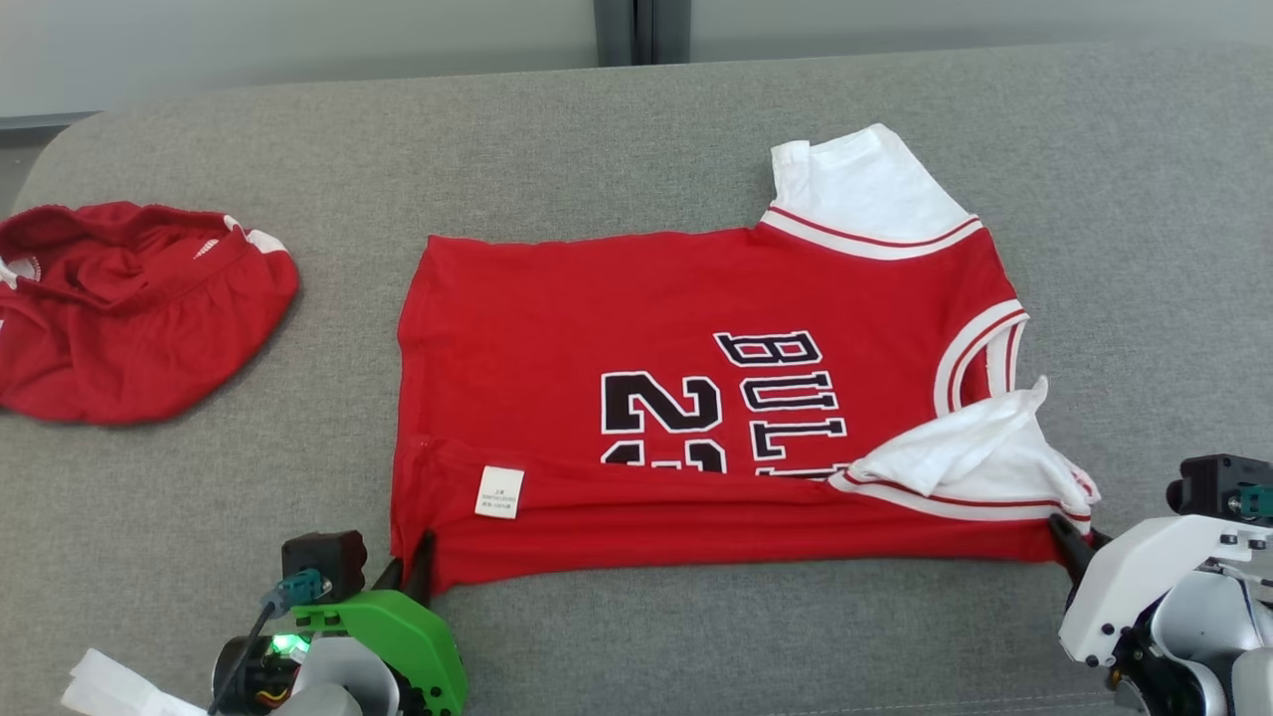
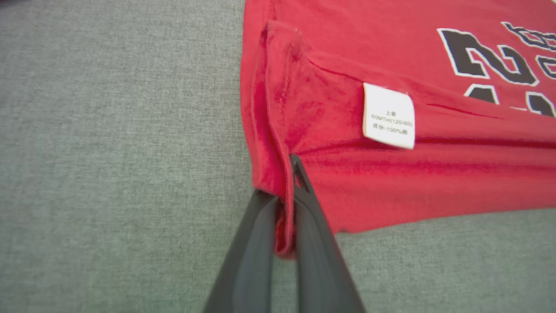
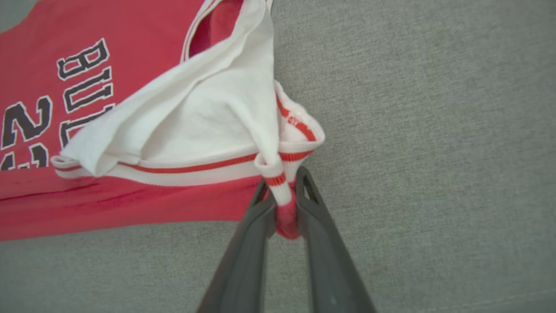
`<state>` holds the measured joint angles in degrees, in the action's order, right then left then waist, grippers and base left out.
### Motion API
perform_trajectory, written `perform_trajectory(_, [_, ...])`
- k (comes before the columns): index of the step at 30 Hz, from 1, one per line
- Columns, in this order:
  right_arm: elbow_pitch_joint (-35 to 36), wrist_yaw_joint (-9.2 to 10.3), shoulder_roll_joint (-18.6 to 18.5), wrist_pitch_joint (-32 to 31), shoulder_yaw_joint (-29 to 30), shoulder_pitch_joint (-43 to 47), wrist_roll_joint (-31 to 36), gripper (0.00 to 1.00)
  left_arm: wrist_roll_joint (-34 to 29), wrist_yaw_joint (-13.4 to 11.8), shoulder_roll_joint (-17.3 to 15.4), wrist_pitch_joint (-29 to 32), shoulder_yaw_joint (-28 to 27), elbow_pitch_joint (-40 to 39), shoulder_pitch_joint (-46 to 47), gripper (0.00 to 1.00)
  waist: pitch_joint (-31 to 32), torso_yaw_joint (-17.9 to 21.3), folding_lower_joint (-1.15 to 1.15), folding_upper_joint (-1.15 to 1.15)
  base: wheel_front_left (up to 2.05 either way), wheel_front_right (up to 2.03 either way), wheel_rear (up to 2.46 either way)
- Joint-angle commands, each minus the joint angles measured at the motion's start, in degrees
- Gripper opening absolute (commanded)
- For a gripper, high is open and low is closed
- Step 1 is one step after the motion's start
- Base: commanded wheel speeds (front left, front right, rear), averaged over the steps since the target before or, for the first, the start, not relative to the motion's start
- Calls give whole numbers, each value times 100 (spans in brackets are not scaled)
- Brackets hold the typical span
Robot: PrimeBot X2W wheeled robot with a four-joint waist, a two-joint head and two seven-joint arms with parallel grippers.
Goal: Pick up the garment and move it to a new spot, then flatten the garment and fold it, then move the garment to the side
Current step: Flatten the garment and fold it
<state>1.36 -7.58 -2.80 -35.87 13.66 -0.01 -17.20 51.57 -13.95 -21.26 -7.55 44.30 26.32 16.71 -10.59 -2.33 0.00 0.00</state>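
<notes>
The garment [image 1: 646, 328] is a red jersey with white sleeves and black lettering, spread on the grey cushion with its near edge folded up over the print. My left gripper [image 1: 410, 572] is shut on the jersey's near left hem corner; in the left wrist view the red hem [image 2: 284, 217] is pinched between the two dark fingers [image 2: 319, 243], below a white care label [image 2: 388, 115]. My right gripper [image 1: 1069, 537] is shut on the near right corner, where the striped sleeve trim [image 3: 282, 191] is bunched between its fingers [image 3: 323, 243]. A white sleeve [image 3: 204, 113] lies folded over the red body.
A second red garment [image 1: 129, 308] lies crumpled at the far left of the grey cushion [image 1: 1144, 249]. Bare cushion lies to the right of the jersey and along the near edge. A wall runs behind the cushion's back edge.
</notes>
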Motion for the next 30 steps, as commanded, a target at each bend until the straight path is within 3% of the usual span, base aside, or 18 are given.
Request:
perform_trajectory(1, [-109,15,-37,81,1,33,-122,100,57,-60,-124,-2,-53,10,-128,100,18,14,0,0,0,0,0])
perform_trajectory(8, [-482,8,-42,-15,-82,-222,-261,100,207,-88,-153,87,-111,-154,-262,100,108,34,0,0,0,0,0])
perform_trajectory(13, [-322,7,-507,-370,-167,-810,-382,100,324,-109,-491,205,-342,-603,-42,100,82,72,0,0,0,0,0])
perform_trajectory(18, [-336,7,-997,-780,-309,-1900,-577,100,374,-89,-789,840,-433,-932,601,100,-115,45,0,0,0,0,0])
perform_trajectory(25, [-1202,8,-1547,-983,-886,-3849,-472,100,518,366,-510,1713,-443,-377,2128,100,-685,6,0,0,0,0,0])
perform_trajectory(30, [-1908,7,-1557,-866,-1390,-4903,-374,100,407,618,-190,2004,-320,358,3052,100,-1178,23,0,0,0,0,0])
